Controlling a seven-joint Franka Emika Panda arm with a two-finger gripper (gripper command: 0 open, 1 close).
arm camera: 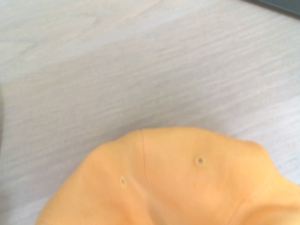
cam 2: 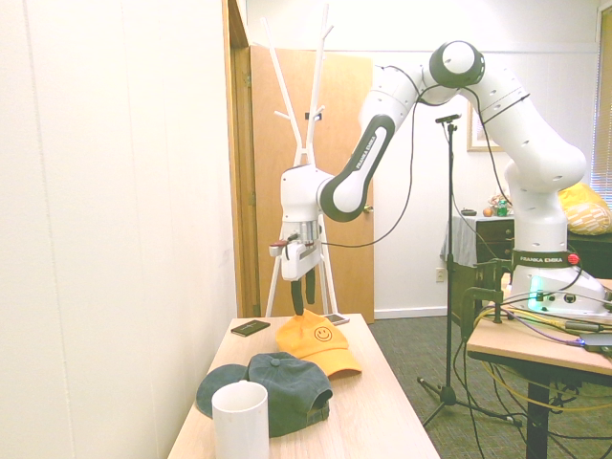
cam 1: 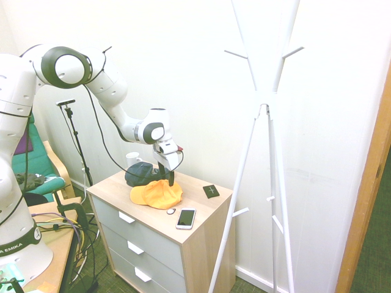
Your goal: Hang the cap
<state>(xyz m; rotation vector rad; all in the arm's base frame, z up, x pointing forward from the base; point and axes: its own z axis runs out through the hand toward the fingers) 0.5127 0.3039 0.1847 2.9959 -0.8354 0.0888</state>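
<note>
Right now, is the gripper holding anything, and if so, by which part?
Nothing is held: the open gripper hangs just above the orange cap's crown.

Dresser top, lower centre of first exterior view: orange cap mid-frame, hemmed by dark cap and white mug to its upper left, phone lower right, black wallet right; open air above, coat rack standing clear at right.

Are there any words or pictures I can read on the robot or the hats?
"FRANKA EMIKA": on the white robot arm's base; the first exterior view shows only "A EMIKA".
A smiley face, no words: on the soft orange-yellow fabric cap.
The dark blue-grey cap shows no print.
</note>
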